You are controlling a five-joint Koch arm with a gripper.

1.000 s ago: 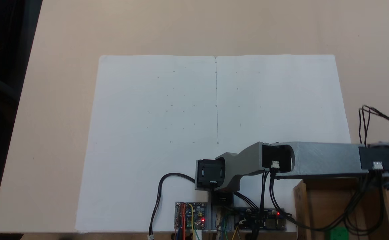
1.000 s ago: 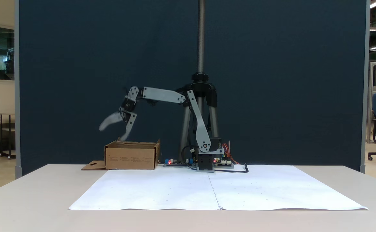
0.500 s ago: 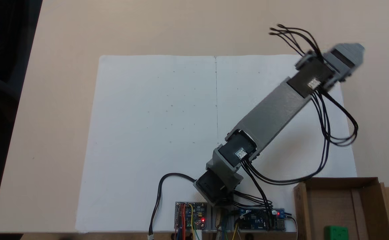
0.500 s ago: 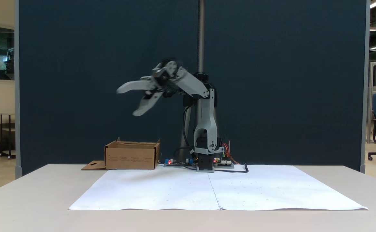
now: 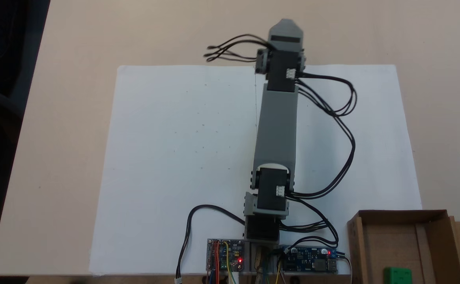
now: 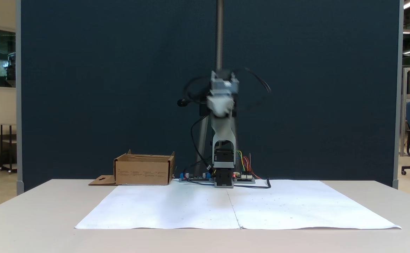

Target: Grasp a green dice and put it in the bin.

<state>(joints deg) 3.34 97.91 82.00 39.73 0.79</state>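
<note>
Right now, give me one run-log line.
green dice: in bin | gripper: raised over paper's far edge, state unclear | arm: centered

The dice is cut off by the bottom edge, as is the bin. In a fixed view the gripper is motion-blurred and points at the camera, its jaws unreadable.

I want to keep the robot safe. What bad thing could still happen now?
The green dice already lies in the bin, so little is left to spoil. Still, the arm looks blurred from moving fast, and its loose black cables loop out to both sides, so they might snag. The bin sits close beside the circuit boards; a low swing could knock it.
</note>
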